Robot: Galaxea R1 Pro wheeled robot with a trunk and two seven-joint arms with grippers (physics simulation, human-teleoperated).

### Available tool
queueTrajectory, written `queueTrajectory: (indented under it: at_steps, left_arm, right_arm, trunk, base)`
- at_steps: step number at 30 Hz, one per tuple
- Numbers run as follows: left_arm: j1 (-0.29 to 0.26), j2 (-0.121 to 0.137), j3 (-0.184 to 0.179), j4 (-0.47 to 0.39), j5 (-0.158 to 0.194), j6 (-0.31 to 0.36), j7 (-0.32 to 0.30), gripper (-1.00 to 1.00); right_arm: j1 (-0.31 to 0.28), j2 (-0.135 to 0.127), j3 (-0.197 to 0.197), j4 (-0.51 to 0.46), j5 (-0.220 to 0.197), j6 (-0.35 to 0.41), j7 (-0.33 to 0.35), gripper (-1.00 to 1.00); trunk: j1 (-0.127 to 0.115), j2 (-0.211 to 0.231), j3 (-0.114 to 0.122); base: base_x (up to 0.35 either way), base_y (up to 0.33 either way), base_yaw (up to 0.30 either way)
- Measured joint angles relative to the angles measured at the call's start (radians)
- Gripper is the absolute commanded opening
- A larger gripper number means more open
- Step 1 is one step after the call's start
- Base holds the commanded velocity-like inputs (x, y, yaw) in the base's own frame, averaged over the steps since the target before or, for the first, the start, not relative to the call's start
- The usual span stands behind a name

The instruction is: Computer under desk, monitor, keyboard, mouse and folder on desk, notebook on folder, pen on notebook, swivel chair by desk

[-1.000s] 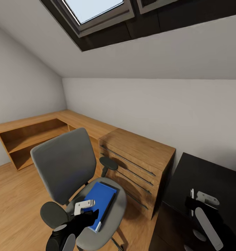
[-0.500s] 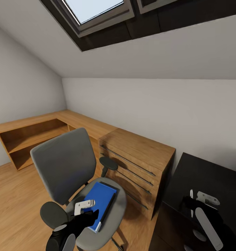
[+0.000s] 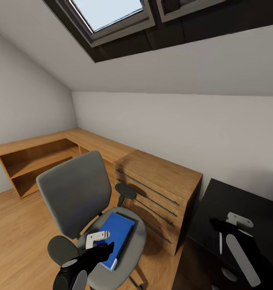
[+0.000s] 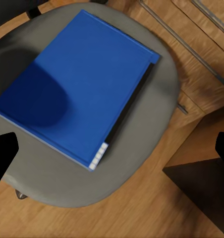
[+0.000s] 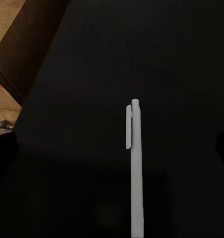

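No readable text, labels, brands or numbers anywhere.

The folder (image 3: 117, 238) lies flat on the seat of the swivel chair (image 3: 74, 193), which stands on the floor to the left of a chest of drawers (image 3: 158, 193). Low shelving (image 3: 36, 159) runs along the walls behind the chair. The desk (image 3: 241, 203) is right of the chest, just beside it, and the pen (image 5: 136, 168) lies on the desk.
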Motion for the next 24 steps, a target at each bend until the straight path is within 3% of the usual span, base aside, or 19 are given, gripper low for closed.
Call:
queueTrajectory:
  at_steps: [5, 8, 13, 16, 18, 24]
  left_arm:
    - [0.0, 0.001, 0.001, 0.0, 0.0, 0.0, -0.001, 1.0]
    - [0.0, 0.001, 0.005, -0.001, 0.001, 0.0, -0.001, 1.0]
    - [0.0, 0.002, 0.011, -0.002, 0.002, 0.0, -0.002, 1.0]
    - [0.0, 0.003, 0.012, -0.002, 0.002, 0.0, -0.001, 1.0]
    - [0.0, 0.003, 0.015, -0.002, 0.002, 0.0, 0.0, 1.0]
    - [0.0, 0.003, 0.066, -0.003, 0.003, -0.001, -0.002, 1.0]
  right_arm:
    - [0.003, 0.006, 0.004, -0.059, -0.003, 0.002, -0.003, 1.0]
    - [0.003, 0.032, 0.008, -0.074, -0.002, 0.001, -0.01, 1.0]
    - [0.003, 0.048, 0.015, -0.076, 0.01, 0.001, -0.015, 1.0]
    - [0.003, 0.051, 0.031, -0.076, 0.02, 0.002, -0.014, 1.0]
    - [0.003, 0.052, 0.064, -0.074, 0.024, 0.002, -0.014, 1.0]
    - [0.003, 0.052, 0.107, -0.071, 0.027, 0.001, -0.013, 1.0]
  trunk:
    - [0.0, 0.0, 0.0]
    - [0.0, 0.0, 0.0]
    - [0.0, 0.0, 0.0]
    - [0.0, 0.0, 0.0]
    - [0.0, 0.0, 0.0]
    - [0.0, 0.0, 0.0]
  base:
    - [0.0, 0.0, 0.04]
    - [0.0, 0.0, 0.222]
    - [0.0, 0.0, 0.265]
    - [0.0, 0.0, 0.276]
    - [0.0, 0.0, 0.278]
    - [0.0, 0.0, 0.279]
